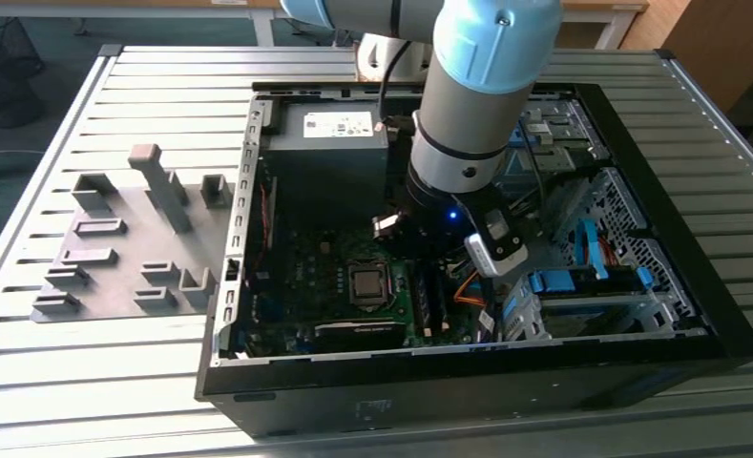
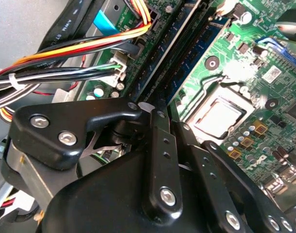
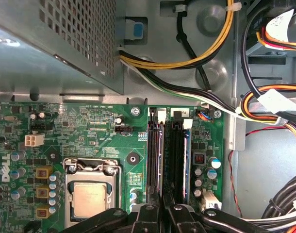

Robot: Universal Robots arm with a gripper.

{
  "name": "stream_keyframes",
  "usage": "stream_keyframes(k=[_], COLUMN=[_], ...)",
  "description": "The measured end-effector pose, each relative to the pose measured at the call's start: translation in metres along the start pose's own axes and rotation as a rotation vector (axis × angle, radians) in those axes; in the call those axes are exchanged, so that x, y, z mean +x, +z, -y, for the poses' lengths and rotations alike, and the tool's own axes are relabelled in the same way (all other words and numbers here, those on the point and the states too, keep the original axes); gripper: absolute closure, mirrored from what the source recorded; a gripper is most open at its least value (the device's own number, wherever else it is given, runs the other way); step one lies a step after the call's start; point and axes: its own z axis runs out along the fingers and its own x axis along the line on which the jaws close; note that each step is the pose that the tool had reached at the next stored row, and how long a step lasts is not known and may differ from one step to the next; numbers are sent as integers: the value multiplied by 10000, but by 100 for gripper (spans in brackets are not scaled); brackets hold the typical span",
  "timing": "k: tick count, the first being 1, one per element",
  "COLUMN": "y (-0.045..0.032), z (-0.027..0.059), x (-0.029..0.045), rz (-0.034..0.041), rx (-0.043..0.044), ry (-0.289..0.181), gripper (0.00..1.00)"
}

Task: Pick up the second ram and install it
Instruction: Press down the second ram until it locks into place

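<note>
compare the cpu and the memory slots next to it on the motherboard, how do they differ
Shape: the cpu is a square plate; the memory slots are long, narrow strips lying side by side. Colour: the cpu is pale silver metal; the memory slots are dark. Position: the gripper sits over one end of the memory slots, while the cpu lies beside it. Both sit on the green motherboard.

A slatted metal surface carries an open black computer case and, beside it toward the exterior view's left, a grey holder tray.
</note>
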Motion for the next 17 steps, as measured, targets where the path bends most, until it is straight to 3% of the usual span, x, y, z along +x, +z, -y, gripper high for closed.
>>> stream_keyframes(k=[17], y=[3], z=[0], x=[0], rz=[1], rx=[-3], ry=[0], gripper=[86])
